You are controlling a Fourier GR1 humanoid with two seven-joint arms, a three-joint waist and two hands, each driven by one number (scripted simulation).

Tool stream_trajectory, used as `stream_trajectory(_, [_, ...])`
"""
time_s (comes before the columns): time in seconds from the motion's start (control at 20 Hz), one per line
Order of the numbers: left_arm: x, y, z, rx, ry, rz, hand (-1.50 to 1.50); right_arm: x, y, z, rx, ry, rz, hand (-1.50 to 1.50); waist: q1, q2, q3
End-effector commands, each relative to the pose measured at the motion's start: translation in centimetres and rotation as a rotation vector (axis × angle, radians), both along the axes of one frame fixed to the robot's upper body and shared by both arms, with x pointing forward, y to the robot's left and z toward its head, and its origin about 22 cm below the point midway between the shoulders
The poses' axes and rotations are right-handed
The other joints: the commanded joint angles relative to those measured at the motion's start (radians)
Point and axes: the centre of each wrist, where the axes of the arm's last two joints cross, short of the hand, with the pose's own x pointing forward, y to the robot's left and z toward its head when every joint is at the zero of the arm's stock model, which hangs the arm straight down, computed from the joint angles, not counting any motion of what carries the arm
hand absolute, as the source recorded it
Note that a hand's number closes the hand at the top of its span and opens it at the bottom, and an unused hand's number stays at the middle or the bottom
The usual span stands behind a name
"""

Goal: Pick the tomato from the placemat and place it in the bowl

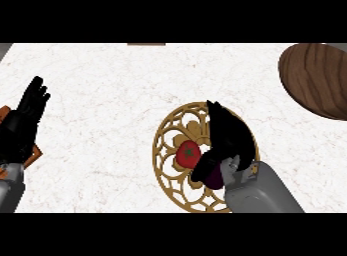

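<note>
The tomato (188, 153) sits on the gold openwork placemat (170, 150), with the right hand (228, 137) just beside it, fingers closed round a dark purple object, not round it. A shallow grasp could roll it away. The wooden bowl (323, 80) lies well apart. The left hand (24, 120) rests open.

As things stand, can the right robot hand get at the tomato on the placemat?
Probably not. The right robot hand is already over the gold placemat, right beside the tomato, thumb low near it. But a dark purple object in its grip lies between them. The left robot hand rests far off at the left edge.
</note>
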Motion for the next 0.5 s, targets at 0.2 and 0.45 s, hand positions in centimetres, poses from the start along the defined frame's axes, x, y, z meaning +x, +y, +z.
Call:
stream_trajectory(0.2, [0.4,0.1,-0.2,0.002,0.005,0.008,0.00,0.1,3.3,-1.2,-0.187,0.068,-0.091,-1.50,-0.002,0.002,0.001])
stream_trajectory(0.45, [0.4,0.6,1.0,0.001,0.006,0.006,0.00,-0.7,3.0,-2.6,-0.165,0.151,-0.090,-1.50,-0.006,-0.001,0.001])
